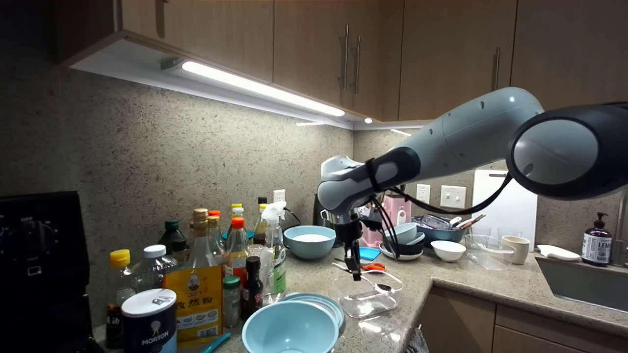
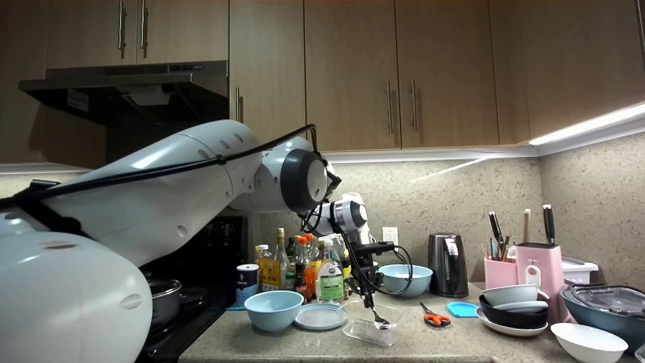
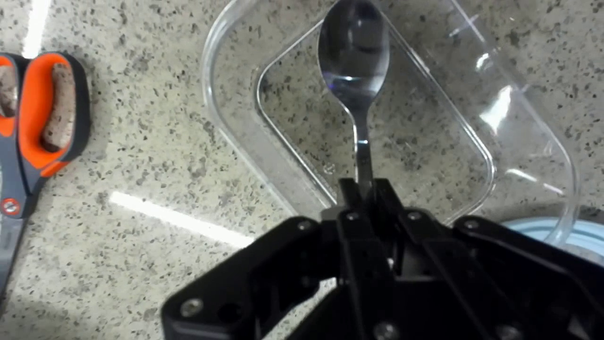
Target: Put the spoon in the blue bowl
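On the speckled worktop [image 2: 418, 348] sits a clear plastic tub [image 2: 363, 334], with a round pale-blue lid [image 2: 320, 318] lying flat just beside it. Scissors [image 3: 32, 127] with orange and dark-grey handles lie near the tub, and a flat bright-blue piece [image 2: 462, 309] lies near them. A dark kettle [image 2: 448, 272] stands by the wall [image 2: 453, 201], near a pink knife block [image 2: 544, 267]. A salt can [image 1: 149, 318] stands beside a yellow packet [image 1: 196, 304], with a group of bottles [image 1: 201, 245] close by. A soap bottle [image 1: 596, 245] stands beside the sink [image 1: 584, 287], and a white board [image 1: 505, 206] stands upright at the wall, behind a mug [image 1: 517, 249].
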